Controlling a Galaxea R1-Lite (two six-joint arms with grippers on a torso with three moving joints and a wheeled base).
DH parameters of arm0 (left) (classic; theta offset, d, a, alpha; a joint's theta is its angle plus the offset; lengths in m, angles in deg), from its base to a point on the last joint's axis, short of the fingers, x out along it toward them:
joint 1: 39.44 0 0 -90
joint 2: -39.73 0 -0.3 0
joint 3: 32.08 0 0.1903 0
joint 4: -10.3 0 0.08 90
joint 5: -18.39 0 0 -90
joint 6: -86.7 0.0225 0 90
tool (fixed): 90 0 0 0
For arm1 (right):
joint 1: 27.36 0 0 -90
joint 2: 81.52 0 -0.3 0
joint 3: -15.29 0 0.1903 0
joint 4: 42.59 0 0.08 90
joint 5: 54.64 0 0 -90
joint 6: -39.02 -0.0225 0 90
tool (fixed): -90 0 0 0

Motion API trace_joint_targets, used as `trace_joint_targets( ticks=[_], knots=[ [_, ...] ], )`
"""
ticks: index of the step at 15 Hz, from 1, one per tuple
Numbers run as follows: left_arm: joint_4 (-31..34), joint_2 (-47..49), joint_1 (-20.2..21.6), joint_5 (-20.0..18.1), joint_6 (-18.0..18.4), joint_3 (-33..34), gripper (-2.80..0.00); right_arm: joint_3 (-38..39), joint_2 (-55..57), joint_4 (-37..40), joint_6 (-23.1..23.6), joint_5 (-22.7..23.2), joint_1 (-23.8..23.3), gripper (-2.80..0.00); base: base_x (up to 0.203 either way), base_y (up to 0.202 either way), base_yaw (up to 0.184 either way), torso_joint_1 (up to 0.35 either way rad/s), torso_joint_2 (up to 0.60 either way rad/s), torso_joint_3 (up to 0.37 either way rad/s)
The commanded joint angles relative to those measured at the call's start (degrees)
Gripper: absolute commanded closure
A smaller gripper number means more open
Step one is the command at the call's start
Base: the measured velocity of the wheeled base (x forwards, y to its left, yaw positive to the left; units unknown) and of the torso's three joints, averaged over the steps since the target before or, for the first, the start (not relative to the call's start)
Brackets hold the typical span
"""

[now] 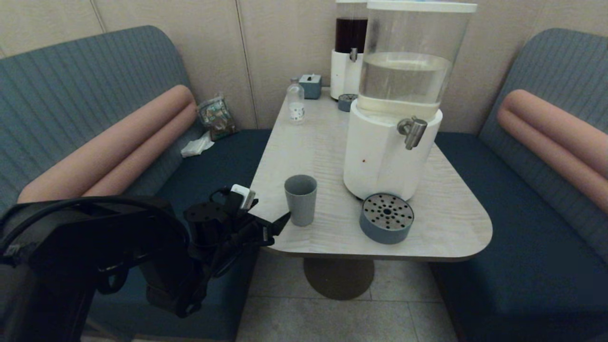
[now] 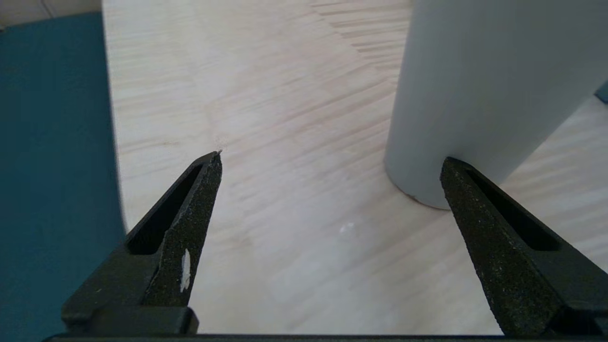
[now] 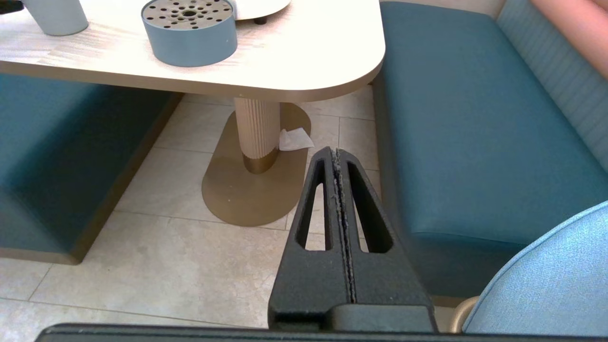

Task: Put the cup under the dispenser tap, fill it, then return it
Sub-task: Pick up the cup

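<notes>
The grey-blue cup (image 1: 300, 199) stands upright on the table (image 1: 451, 223), near its front left edge. It stands left of the big white-based water dispenser (image 1: 380, 161), whose silver tap (image 1: 412, 132) sticks out above the round perforated drip tray (image 1: 386, 217). My left gripper (image 1: 271, 217) is open just left of the cup, low over the table edge. In the left wrist view the left gripper (image 2: 332, 156) holds nothing, and the cup (image 2: 484, 85) is beside one fingertip, outside the gap. My right gripper (image 3: 335, 150) hangs shut and empty over the floor, below the table's right front corner.
A small clear bottle (image 1: 296, 102), a little blue box (image 1: 311, 85) and a dark-liquid dispenser (image 1: 350, 52) stand at the table's far end. Blue benches (image 1: 522, 213) flank the table. A tissue (image 3: 294, 139) lies by the table pedestal (image 3: 256, 133).
</notes>
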Motion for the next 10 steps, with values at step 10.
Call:
trace_joint_targets(
  ticks=[10],
  knots=[
    [-0.5,-2.8,-1.6,-0.1,0.9,2.8,-2.80,0.0,0.1,0.0,0.0,0.0,0.0,0.00,0.000,0.000,0.000,0.000,0.00,0.000]
  ],
)
